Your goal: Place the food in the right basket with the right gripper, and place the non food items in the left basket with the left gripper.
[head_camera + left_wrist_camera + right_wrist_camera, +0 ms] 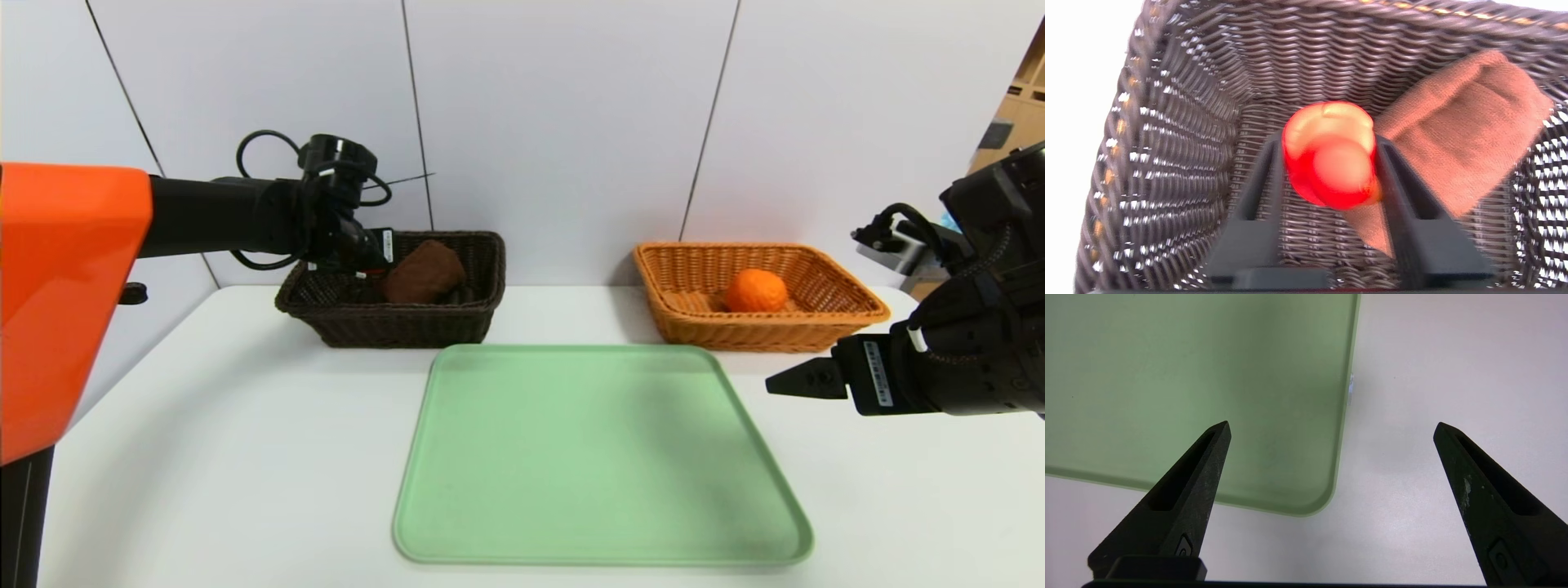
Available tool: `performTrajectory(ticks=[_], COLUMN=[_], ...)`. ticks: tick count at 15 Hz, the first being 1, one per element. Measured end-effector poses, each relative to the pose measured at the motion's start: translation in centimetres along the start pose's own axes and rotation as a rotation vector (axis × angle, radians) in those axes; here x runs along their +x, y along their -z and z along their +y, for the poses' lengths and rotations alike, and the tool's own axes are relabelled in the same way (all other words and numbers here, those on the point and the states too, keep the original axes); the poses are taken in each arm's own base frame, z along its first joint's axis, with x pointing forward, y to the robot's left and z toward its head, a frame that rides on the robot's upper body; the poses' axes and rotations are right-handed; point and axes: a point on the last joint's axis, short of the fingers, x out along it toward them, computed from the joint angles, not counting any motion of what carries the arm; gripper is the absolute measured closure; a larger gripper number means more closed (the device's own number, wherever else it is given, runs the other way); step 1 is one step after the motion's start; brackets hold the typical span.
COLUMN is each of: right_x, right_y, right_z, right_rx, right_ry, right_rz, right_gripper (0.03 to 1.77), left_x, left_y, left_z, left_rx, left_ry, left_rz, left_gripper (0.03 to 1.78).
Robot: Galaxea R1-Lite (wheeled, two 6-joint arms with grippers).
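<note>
Lab, white panel walls point(571, 122), bare table point(204, 449)

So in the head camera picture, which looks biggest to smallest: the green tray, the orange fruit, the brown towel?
1. Green tray, far the biggest.
2. Brown towel.
3. Orange fruit, slightly smaller than the towel.

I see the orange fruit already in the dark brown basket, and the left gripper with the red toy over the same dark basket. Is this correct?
One thing is wrong: the orange fruit lies in the orange-tan basket, not the dark brown basket, as the head view shows. The rest holds: the left gripper has the red toy between its jaws over the dark basket, beside the brown towel.
</note>
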Motion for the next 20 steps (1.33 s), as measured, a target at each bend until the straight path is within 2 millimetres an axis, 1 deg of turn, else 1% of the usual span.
performTrajectory(ticks=[1,4,7,10,12,14,20], right_x=[-0.1,-0.1,-0.2,-0.3,-0.6,-1.3,-3.9], right_y=[0.0,0.0,0.0,0.0,0.0,0.1,1.3], right_z=[0.0,0.0,0.0,-0.2,-0.2,-0.3,-0.7], right_rx=[0.001,0.0,0.001,0.007,0.008,0.005,0.003], right_ry=[-0.001,0.0,-0.002,0.001,-0.001,-0.012,-0.036], right_rz=[-0.002,-0.004,-0.006,-0.013,-0.022,-0.04,-0.103], right_gripper=[0.09,0.09,0.09,0.09,0.09,0.09,0.09], left_x=[0.1,0.1,0.1,-1.0,-2.3,-4.2,-11.3], left_y=[0.0,0.0,-0.1,-0.1,0.2,0.9,2.7], left_z=[0.1,0.1,0.4,0.6,0.6,0.2,-0.8], left_rx=[0.0,0.0,-0.006,-0.005,0.005,0.027,0.102], left_ry=[-0.003,-0.004,-0.012,-0.014,-0.011,0.009,0.098], left_rz=[0.001,0.0,-0.002,0.006,0.031,0.051,0.06], left_gripper=[0.88,0.63,0.46,0.35,0.3,0.25,0.17])
